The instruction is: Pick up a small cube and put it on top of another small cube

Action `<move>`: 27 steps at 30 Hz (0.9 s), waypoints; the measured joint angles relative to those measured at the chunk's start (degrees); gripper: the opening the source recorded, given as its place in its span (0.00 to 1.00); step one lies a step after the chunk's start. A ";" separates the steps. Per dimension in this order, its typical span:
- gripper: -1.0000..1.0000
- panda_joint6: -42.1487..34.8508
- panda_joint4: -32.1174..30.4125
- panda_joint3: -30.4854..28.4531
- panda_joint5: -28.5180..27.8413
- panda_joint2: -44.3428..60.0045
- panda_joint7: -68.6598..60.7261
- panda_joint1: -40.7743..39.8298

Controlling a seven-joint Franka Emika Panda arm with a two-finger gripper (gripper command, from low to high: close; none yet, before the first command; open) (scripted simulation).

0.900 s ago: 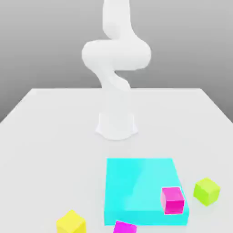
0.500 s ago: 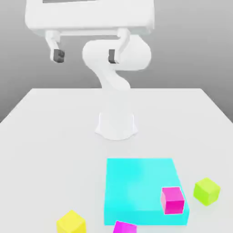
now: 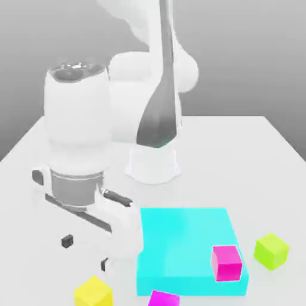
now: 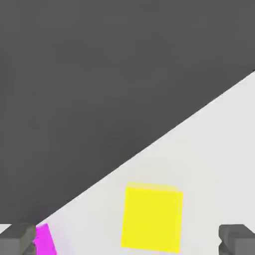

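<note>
Exterior view: the yellow cube (image 3: 93, 292) sits on the counter (image 3: 36, 161), just beside the cyan block (image 3: 185, 239) on that view's left. The gripper (image 3: 85, 251) hovers above it, released, jaws spread wide. The cube looks rigid, light and smooth, so flat opposite sides suit gripping. Further, a magenta cube (image 3: 227, 263) rests on the block.

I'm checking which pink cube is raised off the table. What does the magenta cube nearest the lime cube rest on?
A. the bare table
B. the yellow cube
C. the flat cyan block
C: the magenta cube sits on a corner of the flat cyan block, apart from the lime cube.
</note>
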 joint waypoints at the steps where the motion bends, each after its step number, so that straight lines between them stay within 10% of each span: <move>1: 0.50 1.17 0.14 0.01 0.36 2.06 0.20 -0.16; 5: 0.50 7.35 1.56 0.03 0.72 10.37 0.36 -0.32; 6: 0.00 8.28 1.79 0.03 0.73 11.56 0.37 -0.32; 26: 0.00 -2.44 3.75 7.46 -4.05 3.00 -8.39 6.17; 27: 1.00 -0.67 3.87 7.17 -4.61 4.91 -8.09 6.49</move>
